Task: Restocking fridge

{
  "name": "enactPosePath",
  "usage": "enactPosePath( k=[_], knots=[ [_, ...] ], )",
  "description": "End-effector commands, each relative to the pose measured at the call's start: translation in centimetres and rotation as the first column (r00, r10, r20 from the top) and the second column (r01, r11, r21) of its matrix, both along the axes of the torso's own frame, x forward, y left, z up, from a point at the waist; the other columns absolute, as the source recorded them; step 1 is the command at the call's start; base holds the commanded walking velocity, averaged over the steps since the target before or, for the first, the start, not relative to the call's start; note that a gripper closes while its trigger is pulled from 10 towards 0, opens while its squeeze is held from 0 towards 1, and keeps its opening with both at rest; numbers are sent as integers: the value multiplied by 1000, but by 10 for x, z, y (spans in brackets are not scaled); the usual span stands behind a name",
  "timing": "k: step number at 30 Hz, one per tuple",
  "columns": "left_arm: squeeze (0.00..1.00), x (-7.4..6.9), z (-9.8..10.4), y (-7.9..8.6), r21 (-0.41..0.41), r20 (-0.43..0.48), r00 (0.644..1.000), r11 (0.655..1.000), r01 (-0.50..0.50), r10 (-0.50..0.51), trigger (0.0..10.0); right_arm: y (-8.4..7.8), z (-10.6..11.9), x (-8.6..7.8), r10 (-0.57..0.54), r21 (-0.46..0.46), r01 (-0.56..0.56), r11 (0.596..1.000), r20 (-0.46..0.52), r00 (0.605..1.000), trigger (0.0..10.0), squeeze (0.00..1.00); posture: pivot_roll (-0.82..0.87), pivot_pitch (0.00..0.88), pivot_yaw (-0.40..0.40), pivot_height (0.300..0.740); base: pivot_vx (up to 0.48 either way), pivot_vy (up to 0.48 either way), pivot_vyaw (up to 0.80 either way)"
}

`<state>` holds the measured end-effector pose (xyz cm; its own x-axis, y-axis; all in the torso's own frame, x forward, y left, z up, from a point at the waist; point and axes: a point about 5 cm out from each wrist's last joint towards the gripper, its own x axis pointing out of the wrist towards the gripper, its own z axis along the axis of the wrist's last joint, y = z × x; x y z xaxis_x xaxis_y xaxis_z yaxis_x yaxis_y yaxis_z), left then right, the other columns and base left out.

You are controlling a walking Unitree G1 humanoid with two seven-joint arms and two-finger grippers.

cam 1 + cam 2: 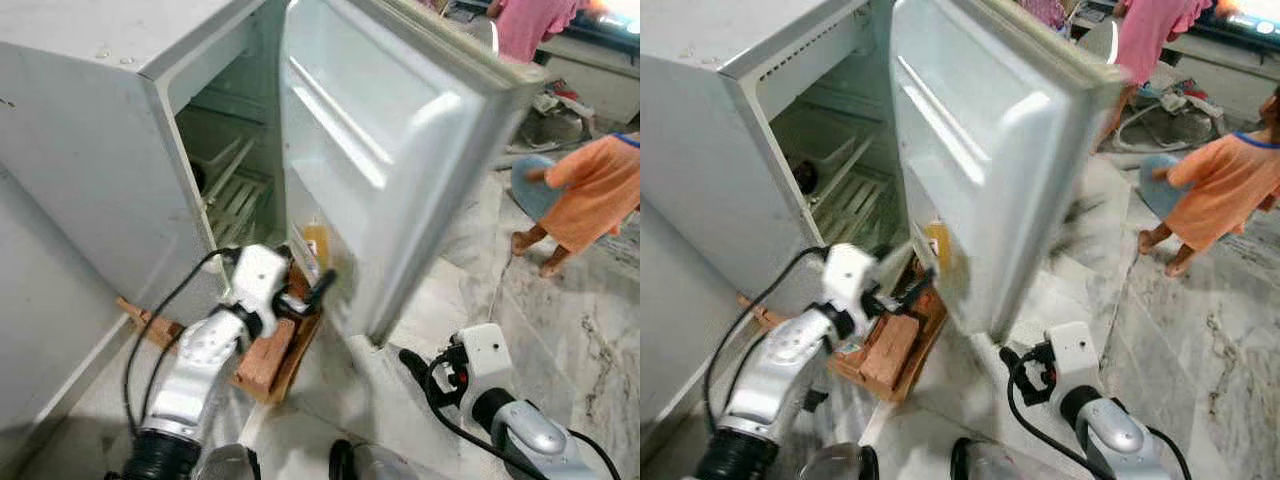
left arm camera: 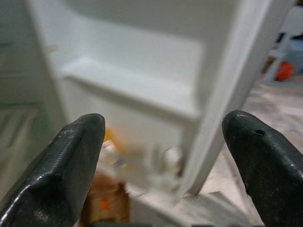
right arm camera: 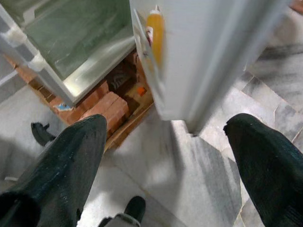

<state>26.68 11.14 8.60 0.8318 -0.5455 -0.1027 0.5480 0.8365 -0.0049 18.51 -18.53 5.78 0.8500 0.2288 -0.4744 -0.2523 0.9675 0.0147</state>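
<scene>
Both end effectors, left (image 1: pixel 322 287) and right (image 1: pixel 410 362), gape empty beside one fridge (image 1: pixel 90 130) door (image 1: pixel 400 140).

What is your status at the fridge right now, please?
Left gripper open at the fridge door, by the yellow bottle. Right gripper open, low. Two people beyond the door.

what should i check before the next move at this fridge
1. Fridge door open: ok, swung wide.
2. Left claw free: ok, fingers apart with nothing between them, near the door's bottom shelf.
3. Right claw free: ok, open over the floor, holding nothing.
4. Item to restock in hand: not ok, neither claw carries one.
5. Room on the door shelf: cannot tell; an orange bottle already stands there, the rest is blurred.
6. People clear: ok for now, a person in orange stands beyond the door.
</scene>
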Motion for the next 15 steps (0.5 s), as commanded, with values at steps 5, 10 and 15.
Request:
enactPosePath(
  k=[5, 10, 15],
  knots=[
    [0, -8, -9, 17, 34, -30, 995, 995, -89, 90, 10000, -5, -6, 11, -43, -4, 44, 999, 33, 999, 10000, 0, 38, 81, -45, 740, 0, -474, 0],
    [0, -11, -14, 16, 49, -39, 995, 995, -91, 93, 10000, -6, -10, 18, -56, -12, 57, 998, 33, 998, 10000, 0, 39, 74, -49, 740, 0, -480, 0],
    [0, -9, -16, 13, 53, -40, 995, 994, -93, 96, 10000, -1, -10, 28, -53, -9, 54, 999, 53, 997, 10000, 0, 40, 62, -51, 740, 0, -96, 0]
  ],
)
